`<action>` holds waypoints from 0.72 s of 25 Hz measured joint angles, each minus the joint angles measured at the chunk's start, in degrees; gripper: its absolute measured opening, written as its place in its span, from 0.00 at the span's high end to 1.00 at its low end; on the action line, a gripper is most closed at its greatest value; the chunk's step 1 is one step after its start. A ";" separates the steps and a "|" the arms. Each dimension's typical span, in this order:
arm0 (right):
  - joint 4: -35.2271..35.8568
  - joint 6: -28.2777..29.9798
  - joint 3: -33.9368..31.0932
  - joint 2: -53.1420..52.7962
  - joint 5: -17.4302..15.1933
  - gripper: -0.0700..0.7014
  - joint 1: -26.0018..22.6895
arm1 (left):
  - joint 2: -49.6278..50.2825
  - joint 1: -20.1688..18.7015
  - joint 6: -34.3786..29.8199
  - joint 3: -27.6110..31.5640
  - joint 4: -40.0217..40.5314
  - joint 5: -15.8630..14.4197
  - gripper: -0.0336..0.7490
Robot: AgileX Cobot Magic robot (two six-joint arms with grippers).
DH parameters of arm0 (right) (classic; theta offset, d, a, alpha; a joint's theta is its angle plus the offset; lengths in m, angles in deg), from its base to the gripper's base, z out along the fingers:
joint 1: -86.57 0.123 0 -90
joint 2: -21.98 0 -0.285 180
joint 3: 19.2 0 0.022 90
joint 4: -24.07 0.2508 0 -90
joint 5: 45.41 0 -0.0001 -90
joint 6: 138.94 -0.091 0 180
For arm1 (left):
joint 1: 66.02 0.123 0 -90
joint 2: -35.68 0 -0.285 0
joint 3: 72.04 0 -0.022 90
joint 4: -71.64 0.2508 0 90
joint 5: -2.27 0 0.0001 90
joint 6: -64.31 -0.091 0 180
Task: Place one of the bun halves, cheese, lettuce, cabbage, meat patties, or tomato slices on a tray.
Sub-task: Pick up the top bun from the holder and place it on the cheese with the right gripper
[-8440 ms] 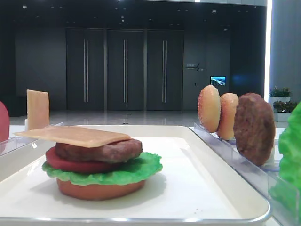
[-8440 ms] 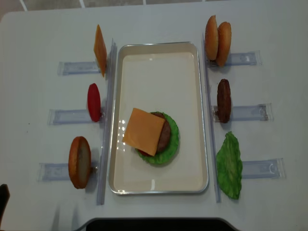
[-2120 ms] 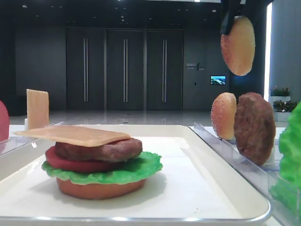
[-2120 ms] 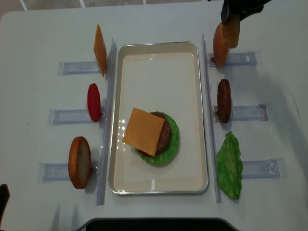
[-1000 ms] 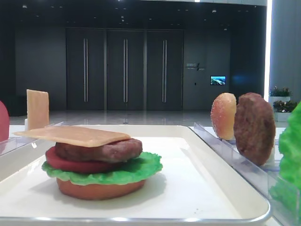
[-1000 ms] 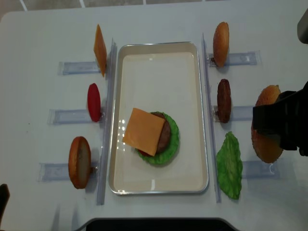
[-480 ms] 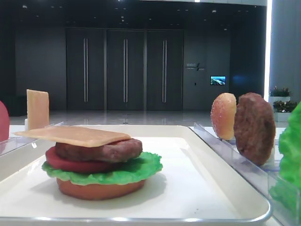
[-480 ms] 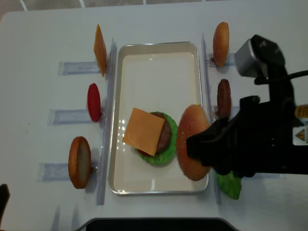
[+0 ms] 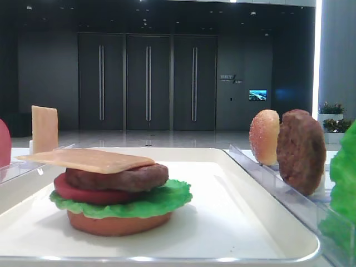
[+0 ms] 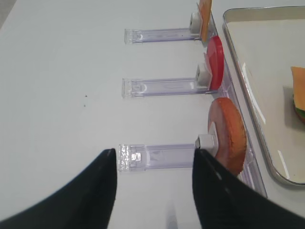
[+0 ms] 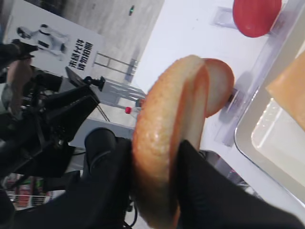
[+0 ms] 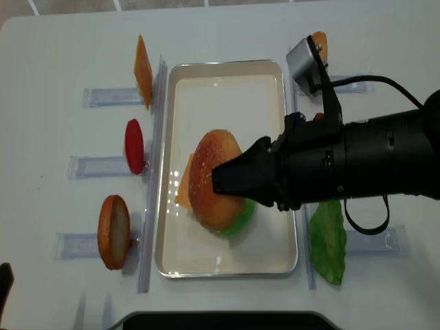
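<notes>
My right gripper (image 12: pixel 221 180) is shut on a seeded golden bun half (image 12: pixel 212 177), held on edge above the stack on the white tray (image 12: pixel 227 103). In the right wrist view the bun half (image 11: pixel 167 157) sits squeezed between both black fingers (image 11: pixel 112 191). The stack shows bottom bun, lettuce (image 9: pixel 133 203), tomato, meat patty (image 9: pixel 119 178) and cheese (image 9: pixel 89 159). Under the held bun only a cheese edge (image 12: pixel 182 187) and some lettuce (image 12: pixel 239 220) show. My left gripper (image 10: pixel 155 188) hangs open over the table beside the racked bottom bun (image 10: pixel 228 136).
Clear racks line both sides of the tray. The left ones hold cheese (image 12: pixel 142 71), a tomato slice (image 12: pixel 134 146) and a bottom bun (image 12: pixel 113 231). On the right are another bun (image 9: pixel 263 137), a patty (image 9: pixel 300 150) and a lettuce leaf (image 12: pixel 328 237).
My right gripper has carried the bun half leftward, from the tray's right edge to above the stack. The left gripper has not moved.
</notes>
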 joint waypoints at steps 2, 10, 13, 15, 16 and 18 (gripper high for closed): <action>4.80 5.53 -0.57 3.48 -4.68 0.63 -3.35 | 0.00 0.00 0.00 0.00 0.00 0.00 0.46; 9.12 14.04 -0.64 11.20 -11.55 0.63 -6.49 | 0.00 0.00 0.00 0.00 0.00 0.00 0.46; 9.24 15.10 -0.64 13.52 -12.61 0.64 -6.60 | 0.00 0.00 0.00 0.00 0.00 0.00 0.46; 9.28 15.49 -0.64 15.18 -12.98 0.64 -6.60 | 0.00 0.00 0.00 0.00 0.00 0.00 0.46; 9.28 15.78 -0.64 15.97 -13.04 0.64 -6.60 | 0.00 0.00 0.00 0.00 0.00 0.00 0.46; 9.28 16.26 -0.64 17.31 -13.04 0.64 -6.60 | 0.00 0.00 0.00 0.00 0.00 0.00 0.46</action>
